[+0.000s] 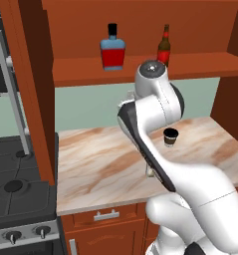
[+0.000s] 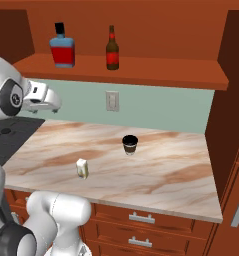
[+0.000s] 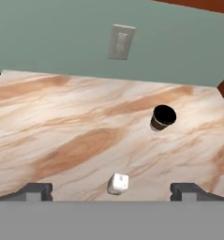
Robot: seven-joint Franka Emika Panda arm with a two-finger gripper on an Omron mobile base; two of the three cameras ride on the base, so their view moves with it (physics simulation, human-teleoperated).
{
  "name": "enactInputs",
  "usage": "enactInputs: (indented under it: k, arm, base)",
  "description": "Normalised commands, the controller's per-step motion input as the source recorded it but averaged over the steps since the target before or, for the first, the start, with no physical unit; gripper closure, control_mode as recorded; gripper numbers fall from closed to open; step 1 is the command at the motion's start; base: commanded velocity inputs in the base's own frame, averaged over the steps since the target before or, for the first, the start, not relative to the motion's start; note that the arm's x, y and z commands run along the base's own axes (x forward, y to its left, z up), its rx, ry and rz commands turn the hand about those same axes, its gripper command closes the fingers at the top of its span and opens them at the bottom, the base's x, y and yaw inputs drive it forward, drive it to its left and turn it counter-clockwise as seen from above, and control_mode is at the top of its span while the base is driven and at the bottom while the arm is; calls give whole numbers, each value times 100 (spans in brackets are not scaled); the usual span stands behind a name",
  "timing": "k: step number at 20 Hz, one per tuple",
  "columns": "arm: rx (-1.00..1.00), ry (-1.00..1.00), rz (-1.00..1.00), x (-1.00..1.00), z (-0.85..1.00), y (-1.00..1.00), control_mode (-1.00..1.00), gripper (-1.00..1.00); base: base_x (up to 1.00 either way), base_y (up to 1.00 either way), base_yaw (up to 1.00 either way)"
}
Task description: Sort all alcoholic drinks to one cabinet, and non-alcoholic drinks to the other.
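Two bottles stand upright on the plank shelf of the red-brown wall cabinet: a squat red bottle with pale-blue shoulders and a black cap toward the shelf's left end, and a slim brown long-necked bottle with a red label nearer the shelf's middle, the two well apart. No writing on either label can be read. Below them, on the marbled table, a short dark-brown cup with an open top stands upright near the middle, closer to the back edge; what it holds cannot be seen. A small cream-white carton with yellowish marks stands nearer the front edge, to the cup's left and apart from it. The tool hangs above the table with its jaws spread wide and nothing between them, the carton just below and ahead of it in the hand view. A pale wall socket sits on the green backsplash behind the cup. A black stove adjoins the table's left edge, and drawers with metal handles run under its front edge.
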Motion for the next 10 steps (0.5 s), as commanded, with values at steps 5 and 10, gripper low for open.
enactInputs:
  k: [5, 10]
  arm:
    - [0, 18, 0, -3, -35, -18, -100, -100]
    - [0, 14, 0, -1, -34, -18, -100, -100]
  base:
    - [0, 0, 0]
    - [0, 0, 0]
